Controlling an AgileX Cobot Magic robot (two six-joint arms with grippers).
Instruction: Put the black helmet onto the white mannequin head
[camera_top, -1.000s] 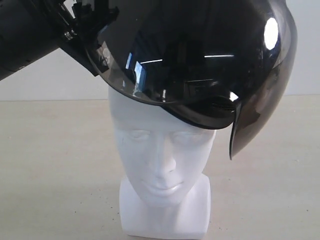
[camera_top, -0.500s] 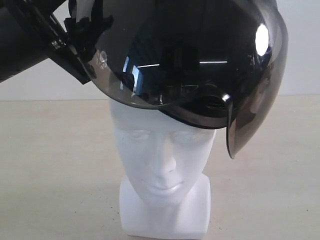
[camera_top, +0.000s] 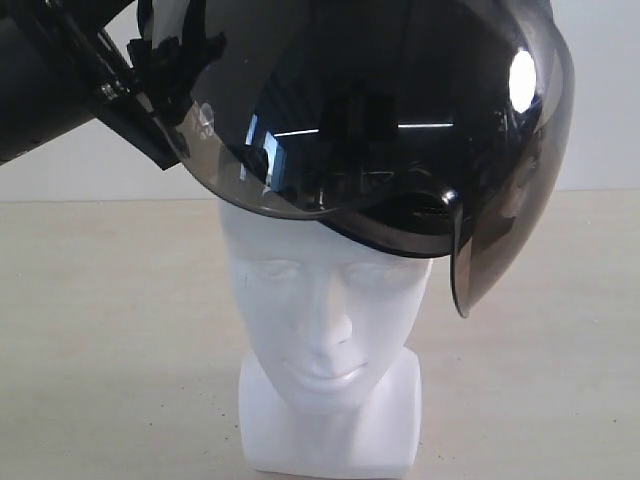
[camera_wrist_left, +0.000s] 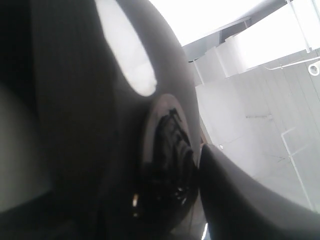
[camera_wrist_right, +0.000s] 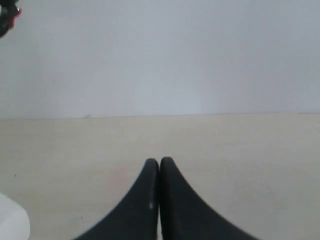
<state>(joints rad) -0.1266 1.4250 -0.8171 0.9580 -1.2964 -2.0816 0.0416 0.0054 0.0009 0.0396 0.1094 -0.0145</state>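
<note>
Helmet is sitting over the top of the mannequin head, dipping lower on the right, with its visor hanging past the head's right side. The head is standing mid-table, near side. The left arm is pressing against the helmet's upper left, and the wall is sitting far behind.

No text, label, brand mark, number or sign can be read on the helmet, on the head, or on anything else in the three views.
</note>
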